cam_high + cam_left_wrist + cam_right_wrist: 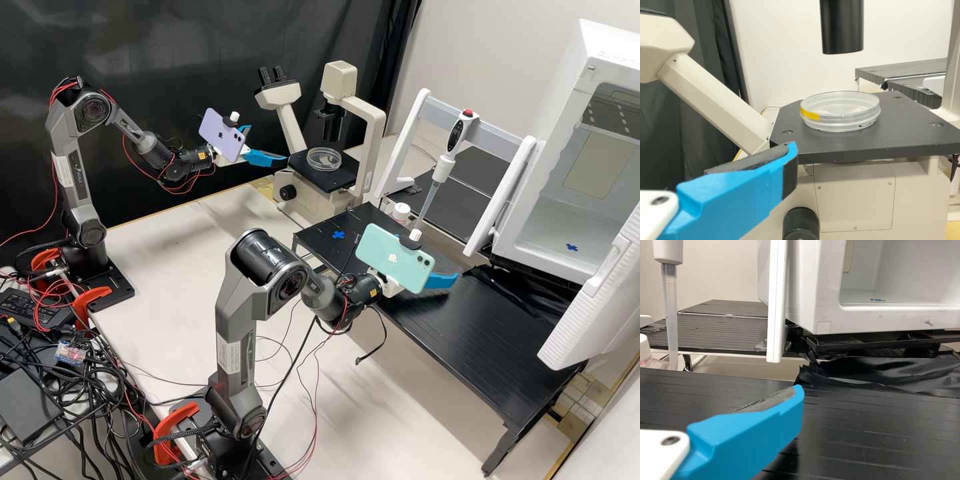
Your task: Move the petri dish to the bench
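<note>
Petri dish (324, 159) flat on microscope stage (335, 179), near wide-spread left end effector (269, 144), with wide-spread right end effector (443, 276) over black bench (480, 327).

**I'm Standing in a Laboratory**

The microscope (339, 79) gives it away: a cream one with twin eyepieces (271, 76), and a clear petri dish (324, 159) sitting on its dark stage (341, 176). Beyond the black counter (493, 340) I can see a pipette (440, 172) on a frame and an open white cabinet (593, 50). Two robot arms (237, 293) and tangled cables (87, 407) suggest automation work.
</note>
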Robot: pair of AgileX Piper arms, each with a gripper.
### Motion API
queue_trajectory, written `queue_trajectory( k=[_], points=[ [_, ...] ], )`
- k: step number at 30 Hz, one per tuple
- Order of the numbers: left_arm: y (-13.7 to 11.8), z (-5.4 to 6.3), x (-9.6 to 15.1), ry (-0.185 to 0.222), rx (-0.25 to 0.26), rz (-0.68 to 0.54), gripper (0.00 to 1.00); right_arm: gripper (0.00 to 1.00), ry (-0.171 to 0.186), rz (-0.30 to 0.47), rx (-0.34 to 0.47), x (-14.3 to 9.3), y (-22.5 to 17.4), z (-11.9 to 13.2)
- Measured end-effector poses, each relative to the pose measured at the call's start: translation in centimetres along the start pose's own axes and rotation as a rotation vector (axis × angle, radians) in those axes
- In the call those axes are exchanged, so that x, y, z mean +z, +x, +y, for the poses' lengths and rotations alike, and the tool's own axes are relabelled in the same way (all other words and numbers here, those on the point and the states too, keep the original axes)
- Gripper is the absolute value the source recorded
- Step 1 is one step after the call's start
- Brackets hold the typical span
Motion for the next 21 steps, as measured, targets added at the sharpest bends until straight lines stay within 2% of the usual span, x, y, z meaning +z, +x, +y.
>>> queue_trajectory(
  k=[11,16,21],
  points=[
    [0.0,0.0,0.0,0.0,0.0,0.0,1.0,1.0,0.0,0.005,0.002,-0.2,-1.1,0.1],
    [0.0,0.0,0.0,0.0,0.0,0.0,1.0,1.0,0.006,0.088,-0.003,-2.6,-3.1,-0.1],
    [0.0,0.0,0.0,0.0,0.0,0.0,1.0,1.0,0.021,0.214,-0.045,-6.3,-4.7,-1.6]
  ],
)
